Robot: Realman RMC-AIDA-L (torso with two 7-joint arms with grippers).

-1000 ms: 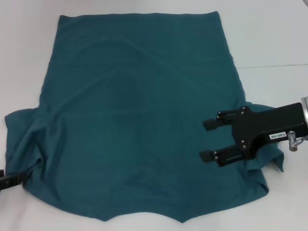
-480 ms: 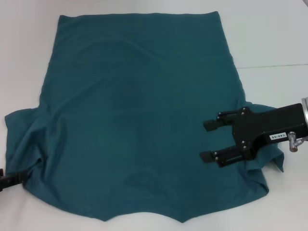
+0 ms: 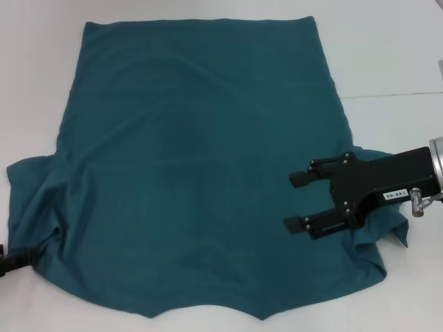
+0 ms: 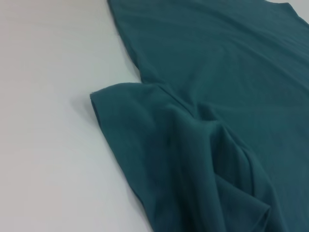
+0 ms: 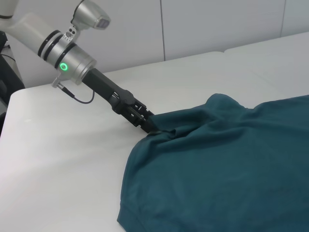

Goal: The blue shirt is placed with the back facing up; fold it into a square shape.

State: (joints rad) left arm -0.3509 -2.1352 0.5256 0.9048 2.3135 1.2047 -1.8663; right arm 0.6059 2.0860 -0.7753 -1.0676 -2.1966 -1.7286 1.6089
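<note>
The blue shirt lies spread flat on the white table, plain side up, with its hem at the far end and the collar edge nearest me. My right gripper hovers open over the shirt's right side, by the right sleeve, with nothing between its fingers. At the picture's lower left edge, my left gripper meets the puckered left sleeve. The right wrist view shows the left gripper shut on a bunched edge of the shirt. The left wrist view shows the creased sleeve, part of the shirt's body and the white table.
The white table surrounds the shirt on all sides, and a seam line crosses it at the right. A pale wall stands behind the table in the right wrist view.
My right gripper has hardly moved and is still open. The left gripper and the shirt have not visibly moved.
</note>
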